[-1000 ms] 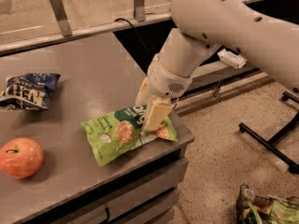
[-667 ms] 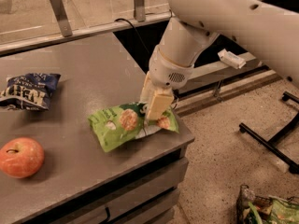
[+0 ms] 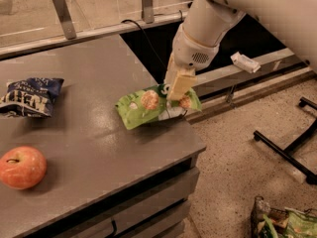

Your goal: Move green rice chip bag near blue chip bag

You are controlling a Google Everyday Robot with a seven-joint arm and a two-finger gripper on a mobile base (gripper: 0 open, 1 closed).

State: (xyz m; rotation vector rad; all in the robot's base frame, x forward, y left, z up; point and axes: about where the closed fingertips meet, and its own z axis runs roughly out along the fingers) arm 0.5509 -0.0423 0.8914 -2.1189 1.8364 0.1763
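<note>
Hand [image 3: 174,98] grips green rice chip bag [image 3: 140,111], stretched leftward.

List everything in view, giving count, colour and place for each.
green rice chip bag: one, light green, by the table's right edge, held up at its right end
blue chip bag: one, dark blue, far left of the table
apple: one, red-orange, front left of the table
table: one, grey, left half of the view
metal posts: two, grey, behind the table
stand legs: one set, black, on the floor at right
floor bag: one, greenish, lower right corner
gripper: one, tan, shut on the green rice chip bag
arm: one, white, reaching in from upper right
</note>
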